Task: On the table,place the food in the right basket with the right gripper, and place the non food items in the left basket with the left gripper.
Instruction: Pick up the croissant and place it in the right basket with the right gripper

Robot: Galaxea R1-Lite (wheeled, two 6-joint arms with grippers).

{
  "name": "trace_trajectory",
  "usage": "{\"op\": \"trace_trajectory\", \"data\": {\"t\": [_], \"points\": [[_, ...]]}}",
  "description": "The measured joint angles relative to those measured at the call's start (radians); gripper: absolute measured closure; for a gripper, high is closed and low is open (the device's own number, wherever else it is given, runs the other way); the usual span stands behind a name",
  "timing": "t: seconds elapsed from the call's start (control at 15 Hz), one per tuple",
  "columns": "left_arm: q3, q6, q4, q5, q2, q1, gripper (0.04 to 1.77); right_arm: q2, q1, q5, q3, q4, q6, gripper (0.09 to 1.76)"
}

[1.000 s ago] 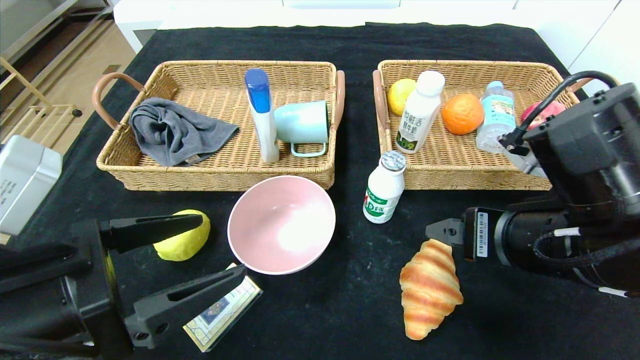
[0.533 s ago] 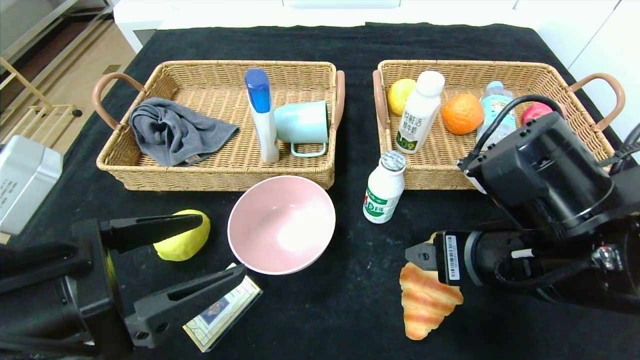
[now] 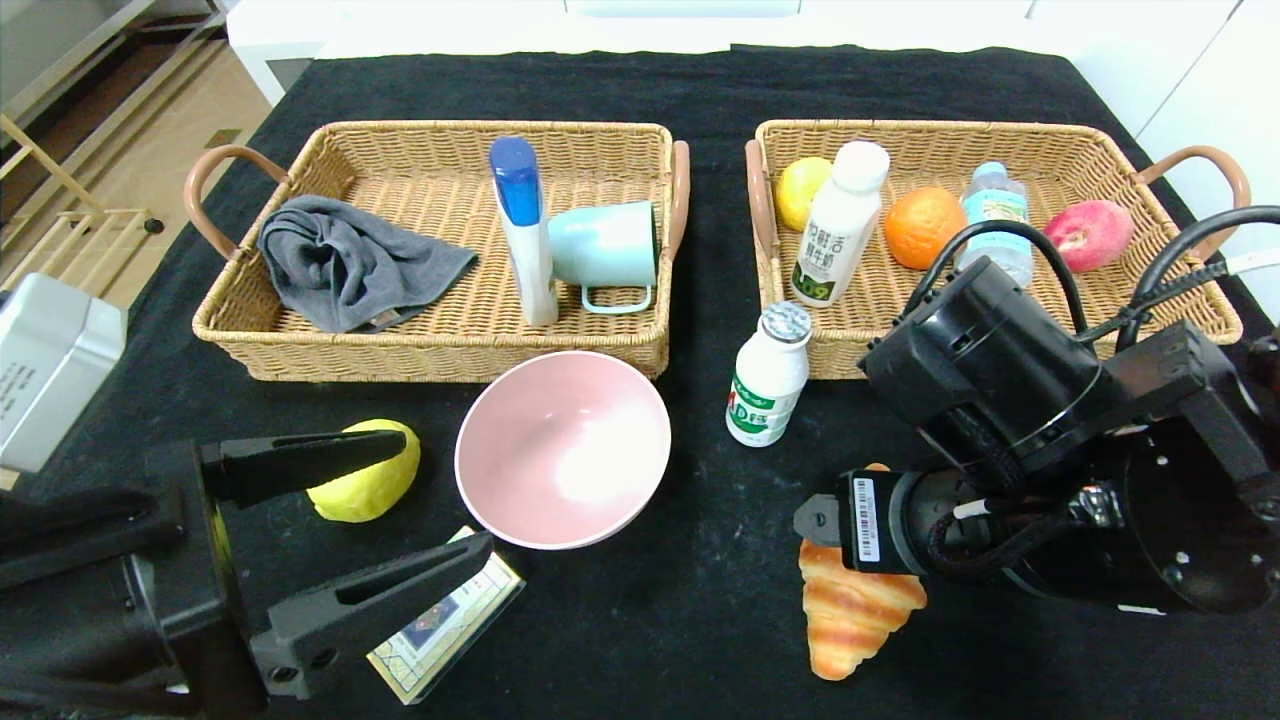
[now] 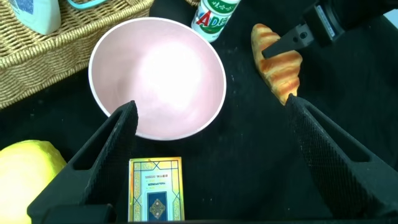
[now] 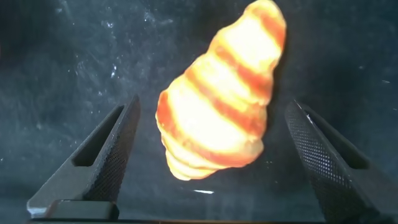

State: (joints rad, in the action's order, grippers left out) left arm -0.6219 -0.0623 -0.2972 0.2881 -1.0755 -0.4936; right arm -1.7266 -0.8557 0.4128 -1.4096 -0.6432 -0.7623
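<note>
Right gripper (image 5: 211, 162) sits low over the croissant (image 3: 850, 610) on the near right of the black desk (image 3: 700, 90); wrist view shows its fingers (image 5: 106, 155) spread wide, one on each side of the pastry, not touching it, nothing held. In the head view the right arm covers the croissant's upper end. Left gripper (image 3: 370, 520) is parked at the near left, fingers (image 3: 300, 462) wide open and empty, above a card (image 3: 445, 620) lying flat just in front of the pink bowl (image 3: 563, 448). Yellow lemon-like item (image 3: 365, 485) lies on the desk left of the bowl, partly behind the upper left finger. Small white drink bottle (image 3: 768, 375) with green label stands upright on the desk between the bowl and the right basket (image 3: 1180, 290), just beside the basket's front wall. Right basket holds a lemon (image 3: 803, 190), a tall milk bottle (image 3: 840, 222), an orange (image 3: 925, 226), a water bottle (image 3: 995, 215) and a peach (image 3: 1090, 233). Left basket (image 3: 240, 300) holds a grey cloth (image 3: 350, 262), a blue-capped bottle (image 3: 525, 230) and a light teal mug (image 3: 605, 250) on its side. A white box (image 3: 50, 360) sits at the desk's far left edge.
</note>
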Motion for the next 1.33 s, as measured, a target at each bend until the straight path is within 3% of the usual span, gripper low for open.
{"op": "trace_trajectory", "data": {"t": [1.33], "points": [[0.002, 0.0, 0.001, 0.0, 0.0, -0.001, 0.09, -0.067, 0.016, -0.001, 0.008, -0.001, -0.044, 0.14]]}}
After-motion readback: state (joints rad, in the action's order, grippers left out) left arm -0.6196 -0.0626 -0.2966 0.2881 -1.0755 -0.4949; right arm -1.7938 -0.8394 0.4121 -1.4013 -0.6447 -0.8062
